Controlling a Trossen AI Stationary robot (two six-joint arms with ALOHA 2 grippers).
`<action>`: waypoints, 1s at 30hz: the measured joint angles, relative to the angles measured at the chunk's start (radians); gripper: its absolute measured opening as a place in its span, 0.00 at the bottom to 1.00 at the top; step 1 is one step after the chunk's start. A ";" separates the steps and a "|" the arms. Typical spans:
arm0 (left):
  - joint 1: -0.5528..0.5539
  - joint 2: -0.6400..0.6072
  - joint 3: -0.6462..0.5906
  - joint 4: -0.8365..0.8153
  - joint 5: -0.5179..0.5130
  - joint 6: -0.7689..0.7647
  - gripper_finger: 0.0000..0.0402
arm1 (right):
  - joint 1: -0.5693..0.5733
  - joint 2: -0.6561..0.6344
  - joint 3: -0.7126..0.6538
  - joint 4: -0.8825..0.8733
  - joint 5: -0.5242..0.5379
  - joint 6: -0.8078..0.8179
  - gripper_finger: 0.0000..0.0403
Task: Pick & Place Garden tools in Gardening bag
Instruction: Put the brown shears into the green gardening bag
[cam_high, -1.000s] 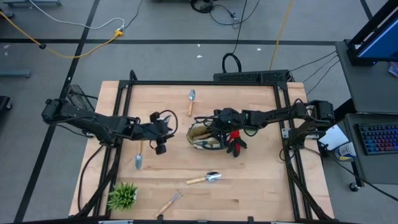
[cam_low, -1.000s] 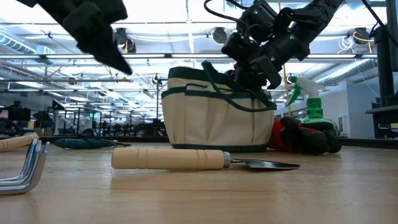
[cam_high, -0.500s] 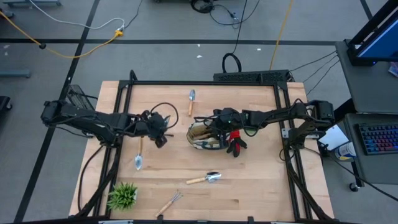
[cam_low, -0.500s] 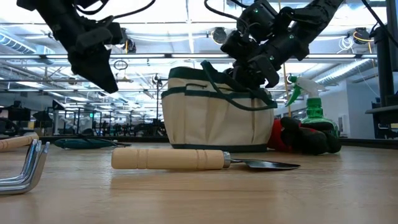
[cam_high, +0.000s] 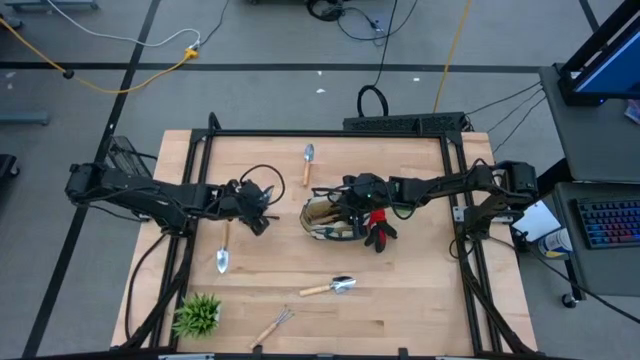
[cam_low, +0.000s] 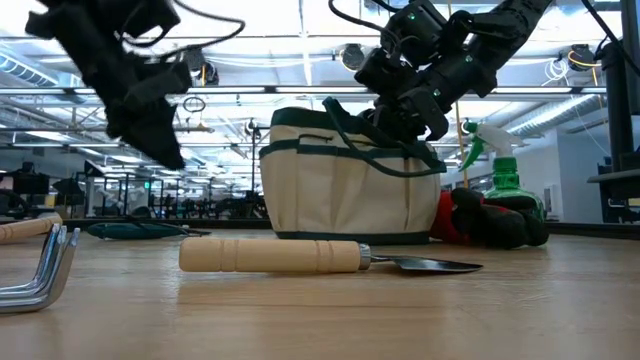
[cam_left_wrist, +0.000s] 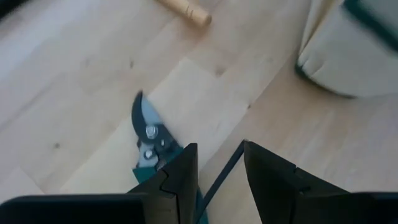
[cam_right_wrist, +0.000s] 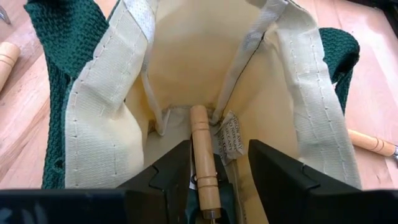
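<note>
From above, the gardening bag (cam_high: 333, 217) sits near the middle of the tabletop (cam_high: 420, 290). The right tool (cam_high: 349, 203) hangs over its open mouth, and the red-and-black gloves (cam_high: 379, 229) lie against the bag's right side. The left tool (cam_high: 258, 210) is left of the bag. Loose tools lie around: a trowel (cam_high: 308, 160) at the far edge, another trowel (cam_high: 223, 252) on the left, a third (cam_high: 334, 286) in front of the bag, a small rake (cam_high: 273, 325) near the front edge, beside a potted plant (cam_high: 197, 314).

At tabletop level, the bag (cam_low: 345, 190) stands upright with the right tool (cam_low: 405, 105) at its rim; a green spray bottle (cam_low: 503, 180) rises behind the gloves (cam_low: 490, 220). The left tool (cam_low: 150, 125) hangs clear of the tabletop.

The left wrist camera shows the left tool (cam_left_wrist: 217, 171) part open above pruners on the table, whose blade sticks out past the fingers (the bag's corner shows beyond).

The right wrist camera looks into the bag (cam_right_wrist: 186, 74): the right tool (cam_right_wrist: 217, 165) is part open above a wooden handle (cam_right_wrist: 203, 152) lying inside.
</note>
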 joint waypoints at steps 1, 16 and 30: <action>0.000 0.000 -0.020 0.014 0.006 -0.015 0.34 | 0.000 0.000 0.000 0.000 0.000 0.000 0.39; 0.000 0.000 -0.218 0.272 0.017 -0.066 0.34 | 0.000 0.000 0.000 0.024 -0.001 0.056 0.39; 0.000 0.000 -0.297 0.338 0.015 -0.065 0.34 | 0.008 0.000 0.000 0.070 -0.051 0.040 0.39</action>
